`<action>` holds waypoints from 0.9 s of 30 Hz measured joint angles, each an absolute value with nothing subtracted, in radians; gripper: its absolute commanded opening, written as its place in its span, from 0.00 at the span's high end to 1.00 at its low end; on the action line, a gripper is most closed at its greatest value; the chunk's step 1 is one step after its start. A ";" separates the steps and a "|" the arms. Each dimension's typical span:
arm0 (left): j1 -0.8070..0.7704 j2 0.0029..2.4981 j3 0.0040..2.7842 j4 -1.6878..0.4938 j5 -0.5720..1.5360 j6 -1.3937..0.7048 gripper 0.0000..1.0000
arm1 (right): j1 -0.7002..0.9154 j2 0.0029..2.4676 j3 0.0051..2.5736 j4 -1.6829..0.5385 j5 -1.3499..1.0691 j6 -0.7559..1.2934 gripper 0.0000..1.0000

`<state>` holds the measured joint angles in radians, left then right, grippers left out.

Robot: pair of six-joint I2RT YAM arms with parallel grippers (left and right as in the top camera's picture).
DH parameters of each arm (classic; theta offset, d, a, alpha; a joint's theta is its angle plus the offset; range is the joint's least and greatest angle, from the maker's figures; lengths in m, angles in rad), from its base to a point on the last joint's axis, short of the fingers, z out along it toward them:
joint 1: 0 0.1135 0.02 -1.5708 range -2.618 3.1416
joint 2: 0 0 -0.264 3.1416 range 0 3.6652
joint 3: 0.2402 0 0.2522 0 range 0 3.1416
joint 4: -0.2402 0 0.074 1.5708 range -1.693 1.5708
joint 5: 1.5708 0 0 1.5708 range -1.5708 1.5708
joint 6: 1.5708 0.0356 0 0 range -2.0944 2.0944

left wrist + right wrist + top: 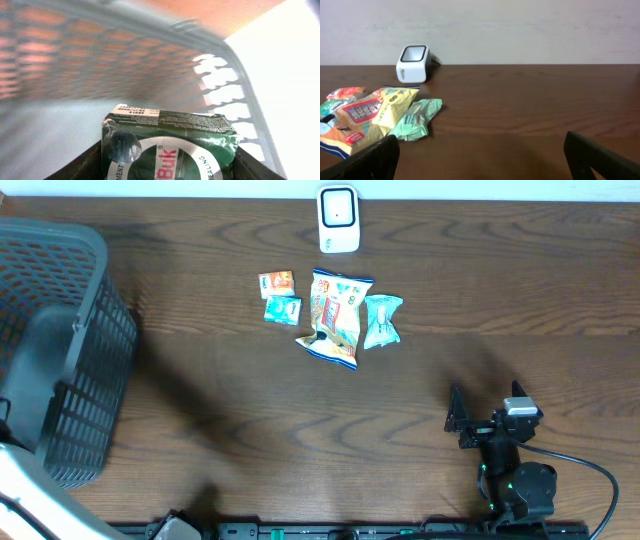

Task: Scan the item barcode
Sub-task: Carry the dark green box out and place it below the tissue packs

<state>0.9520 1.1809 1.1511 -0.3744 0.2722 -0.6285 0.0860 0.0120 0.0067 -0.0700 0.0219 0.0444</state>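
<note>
The dark wooden table (250, 430) filled the overhead view, with the white scanner (338, 218) standing at its far edge. Just in front of the scanner lay a cluster of loose snack packets (335, 318), and well apart from the scanner, off to the robot's left, stood the grey basket (90, 380). The right gripper (486, 402) hung on the near side of the scanner, well apart from it, touching nothing. From the left wrist, the left gripper (167, 167) appeared pinched on a green packet (170, 132) inside the basket, the packet's edges meeting both fingers and its right side crumpled. The view was blurred, and I could not tell where its barcode sat. From the right wrist, the fingers (370, 160) stood spread wide and empty, facing the scanner across bare wood. The likely trouble was that the crinkled packet could slip from a shallow pinch or catch on the basket's rim. It could also meet the scanner with its code turned away or creased, and a low approach might shove the loose packets before the scanner
</note>
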 measured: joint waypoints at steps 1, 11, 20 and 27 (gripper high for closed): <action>0.933 1.159 1.151 -0.339 0.295 -0.648 0.41 | 0.086 0.012 0.007 -0.070 0.022 0.044 0.01; 0.588 1.055 1.151 -0.204 0.385 -0.712 0.41 | 0.086 0.012 0.007 -0.070 0.022 0.044 0.01; 0.100 1.168 1.151 -0.250 0.357 -0.532 0.41 | 0.086 0.012 0.007 -0.071 0.022 0.044 0.01; -0.109 1.392 1.151 -0.366 0.254 -0.406 0.41 | 0.086 0.012 0.007 -0.071 0.022 0.045 0.01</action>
<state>-0.1093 1.3918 1.1511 -0.3660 0.2543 -0.4057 0.0860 0.0120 0.0067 -0.0708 0.0219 0.0448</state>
